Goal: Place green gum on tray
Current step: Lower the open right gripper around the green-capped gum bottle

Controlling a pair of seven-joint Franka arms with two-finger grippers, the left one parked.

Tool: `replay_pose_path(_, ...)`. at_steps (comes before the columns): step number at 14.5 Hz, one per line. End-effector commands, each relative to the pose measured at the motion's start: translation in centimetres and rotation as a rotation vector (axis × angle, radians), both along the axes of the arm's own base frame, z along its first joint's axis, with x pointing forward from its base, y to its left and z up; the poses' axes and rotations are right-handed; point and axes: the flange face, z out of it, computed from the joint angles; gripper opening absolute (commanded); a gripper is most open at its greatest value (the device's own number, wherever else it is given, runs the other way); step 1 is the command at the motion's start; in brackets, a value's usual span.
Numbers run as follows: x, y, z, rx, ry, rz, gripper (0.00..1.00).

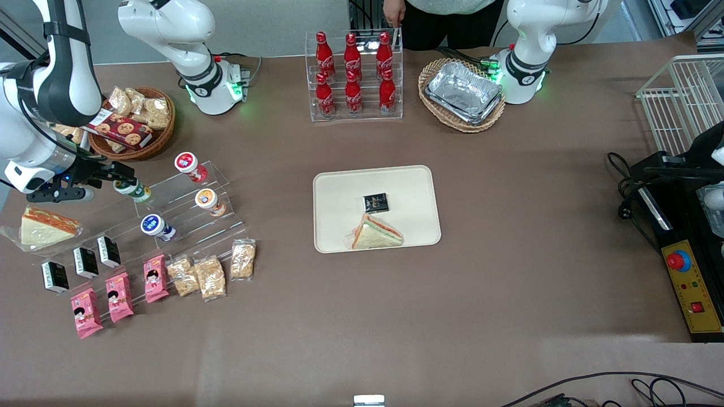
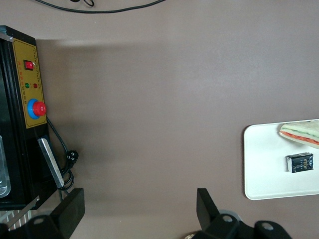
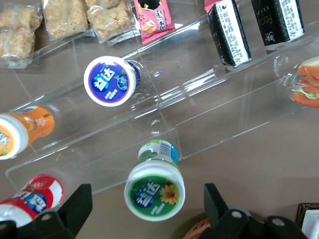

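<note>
The green gum (image 1: 133,190) is a small bottle with a green-ringed white lid, lying on the top step of the clear acrylic stand (image 1: 186,217). My right gripper (image 1: 116,180) is above the gum's lid end. In the right wrist view the gum (image 3: 155,190) lies between the two black fingers (image 3: 75,209), with a gap on each side, and the gripper (image 3: 144,209) is open, still well above it. The cream tray (image 1: 339,192) lies in the table's middle, toward the parked arm from the stand. It holds a wrapped sandwich (image 1: 376,234) and a small black packet (image 1: 376,202). The tray also shows in the left wrist view (image 2: 264,164).
On the stand lie a red-lidded bottle (image 1: 189,165), an orange-lidded one (image 1: 209,202) and a blue-lidded one (image 1: 155,225), with black packets, pink packs and snack bags on the lower steps. A wicker snack basket (image 1: 133,121) and a wrapped sandwich (image 1: 45,226) are close to the gripper.
</note>
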Motion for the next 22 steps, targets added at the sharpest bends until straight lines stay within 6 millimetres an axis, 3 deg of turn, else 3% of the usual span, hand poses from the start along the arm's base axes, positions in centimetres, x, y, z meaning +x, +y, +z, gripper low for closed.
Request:
replay_pose_path(1,0.1,-0.6,-2.0,-0.018,-0.018,0.007,1.0)
replay_pose_path(6,0.0,-0.7,-3.7,-0.012,0.012,0.015,1.0)
replay_pose_path(11,-0.8,-2.4,-3.9,-0.002,0.027,0.026,1.0)
replay_pose_path(20,-0.7,-1.0,-3.9,-0.003,0.04,0.011,0.96)
replay_pose_path(22,-0.7,-0.6,-3.8,-0.004,0.043,0.011,0.88)
